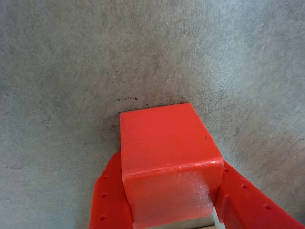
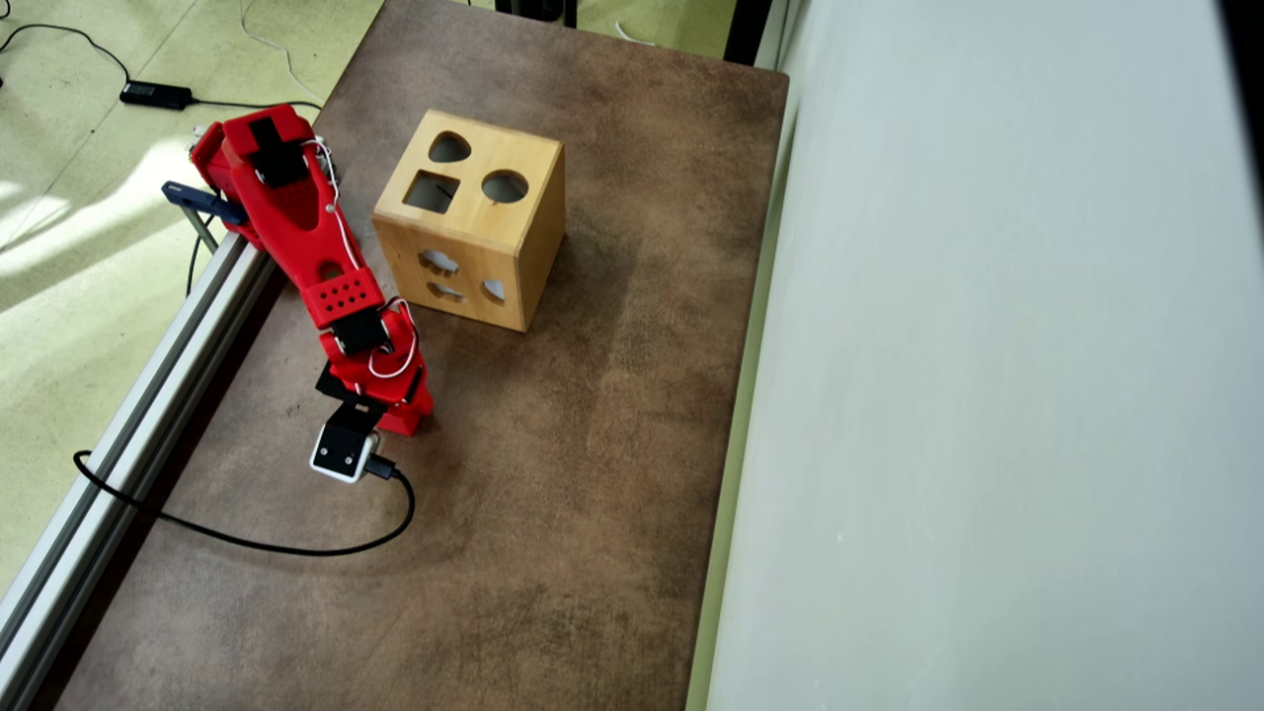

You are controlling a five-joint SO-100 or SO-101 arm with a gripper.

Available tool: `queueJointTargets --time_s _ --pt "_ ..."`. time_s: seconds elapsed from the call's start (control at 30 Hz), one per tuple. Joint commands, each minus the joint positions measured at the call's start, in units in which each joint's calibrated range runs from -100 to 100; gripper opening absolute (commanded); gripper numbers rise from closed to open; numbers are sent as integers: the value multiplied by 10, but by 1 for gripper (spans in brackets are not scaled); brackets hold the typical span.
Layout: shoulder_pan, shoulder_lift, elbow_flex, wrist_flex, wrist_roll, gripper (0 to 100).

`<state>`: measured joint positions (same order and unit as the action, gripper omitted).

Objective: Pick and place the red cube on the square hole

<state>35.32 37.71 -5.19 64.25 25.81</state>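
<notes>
1 red cube [image 1: 169,162] sits clamped between the jaws in the wrist view, over mottled grey-brown table [image 2: 592,474]. Overhead: arm [image 2: 316,257] at 9 o'clock of the wooden box [image 2: 472,222], square hole [image 2: 432,192] in its top face beside the round and heart cutouts. Pale wall [image 2: 987,395] at 3 o'clock, greenish floor [image 2: 79,247] at 9 o'clock.

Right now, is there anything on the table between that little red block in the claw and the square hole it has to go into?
Nothing visible. The red cube sits between the gripper fingers, and in the overhead view only bare brown table lies between the arm's tip and the wooden box. The square hole in its top is open and uncovered.
</notes>
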Motion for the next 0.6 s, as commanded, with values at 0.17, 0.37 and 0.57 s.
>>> queueJointTargets --time_s 0.17,0.37,0.57 --pt "-5 -7 -24 -2 -2 7" --pt "-1 -17 -23 5 -2 7" --pt "3 -84 -14 8 -2 7"
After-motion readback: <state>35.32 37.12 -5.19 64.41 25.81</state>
